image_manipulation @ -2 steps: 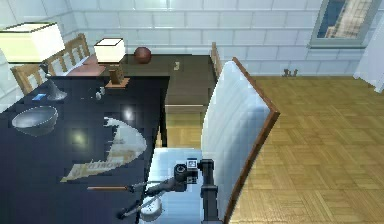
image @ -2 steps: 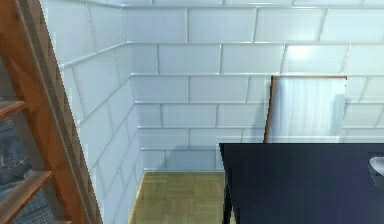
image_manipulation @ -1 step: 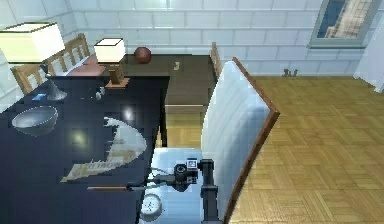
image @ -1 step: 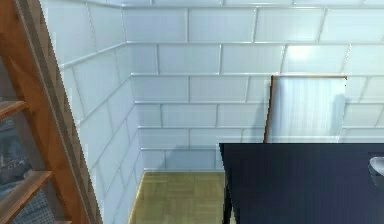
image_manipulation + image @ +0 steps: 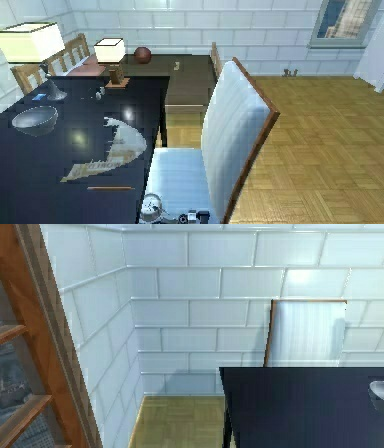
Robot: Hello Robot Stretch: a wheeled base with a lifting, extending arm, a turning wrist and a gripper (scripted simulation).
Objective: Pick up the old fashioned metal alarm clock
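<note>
A small round, silvery metal thing (image 5: 150, 208) that may be the alarm clock sits at the arm side view's bottom edge, over the pale seat of a white cushioned chair (image 5: 236, 120). Just right of it, small white and black marks at the edge look like the arm's end, with the gripper (image 5: 172, 214) between them and the round thing. The gripper's far end is hard to make out, so I cannot tell whether it holds anything.
A dark table (image 5: 70, 150) carries two lamps (image 5: 35, 45), a grey bowl (image 5: 35, 118), a newspaper (image 5: 110, 150) and a pencil (image 5: 108, 187). A low wooden sideboard (image 5: 185, 75) with a red ball stands behind. Ahead are the table (image 5: 300, 404), white brick walls and a wooden shelf (image 5: 25, 354).
</note>
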